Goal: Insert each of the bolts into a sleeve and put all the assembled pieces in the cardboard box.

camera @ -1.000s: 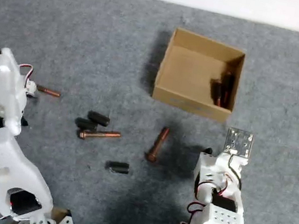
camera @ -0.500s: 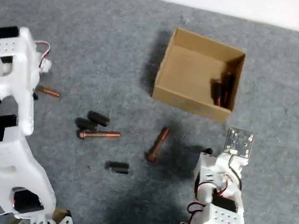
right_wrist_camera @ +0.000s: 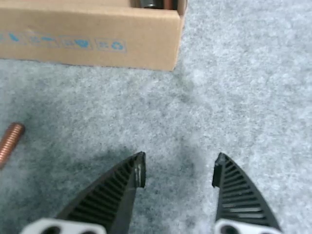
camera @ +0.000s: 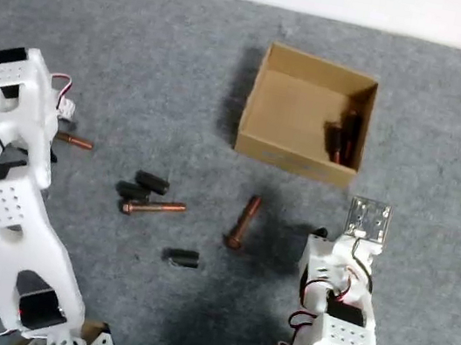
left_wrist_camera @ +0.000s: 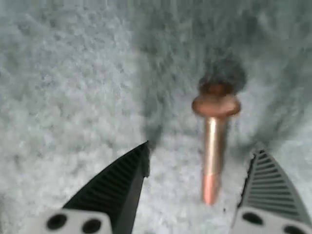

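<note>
Grey carpet (camera: 144, 52) covers the tabletop. Near its left edge the left gripper (left_wrist_camera: 202, 151) hangs with jaws spread over a short copper bolt (left_wrist_camera: 213, 146) lying flat. The right gripper (right_wrist_camera: 179, 168), also spread and empty, is near the brown cardboard box (camera: 290, 158), which holds dark pieces (camera: 345, 139).

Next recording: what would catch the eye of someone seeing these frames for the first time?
The cardboard box at the far middle of the grey carpet stands out, with dark assembled pieces in its right corner. In front of it, loose copper bolts and black sleeves lie scattered. The left gripper hangs open over the leftmost bolt.
</note>
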You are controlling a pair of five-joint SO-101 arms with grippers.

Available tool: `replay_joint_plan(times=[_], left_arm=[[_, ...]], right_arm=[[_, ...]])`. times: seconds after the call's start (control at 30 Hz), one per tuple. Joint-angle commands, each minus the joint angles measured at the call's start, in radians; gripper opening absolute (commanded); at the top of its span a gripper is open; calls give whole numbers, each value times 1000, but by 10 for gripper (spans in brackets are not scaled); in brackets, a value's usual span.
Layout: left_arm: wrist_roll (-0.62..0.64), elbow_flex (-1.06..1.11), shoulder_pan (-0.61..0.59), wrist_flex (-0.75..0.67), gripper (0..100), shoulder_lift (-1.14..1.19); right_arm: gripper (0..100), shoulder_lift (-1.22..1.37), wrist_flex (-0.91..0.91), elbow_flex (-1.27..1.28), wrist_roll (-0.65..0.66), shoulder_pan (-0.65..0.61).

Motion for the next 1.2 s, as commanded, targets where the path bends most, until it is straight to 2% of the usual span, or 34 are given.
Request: replay_joint_plan(times=[0.0,0.2,0.4,0.47,0.57,0.63,0.77,0.83,0.97,1.17], left_arm=[[-5,-120,-59,-11,305,94],[-6,-222,-125,-11,305,217],[-9,-225,-128,44,298,239],[-34,-225,-128,60,228,236],[-54,-225,-130,68,5,236],[-57,-225,-127,78,34,236],[-72,-229,-111,98,5,231],[-150,-268,-102,110,4,231],[-304,-407,-84,232,4,232],[-692,-605,-58,285,4,232]], right_arm=[[214,-8,-24,65,-2,13],[214,-8,-24,65,-2,13],[214,-8,-24,65,-2,13],[214,-8,-24,65,-2,13],[214,-8,-24,65,-2,13],[214,-8,-24,65,-2,13],[214,-8,-24,65,-2,13],[214,-8,-24,65,-2,13],[214,-8,-24,65,-2,13],[214,-8,-24,65,-2,13]])
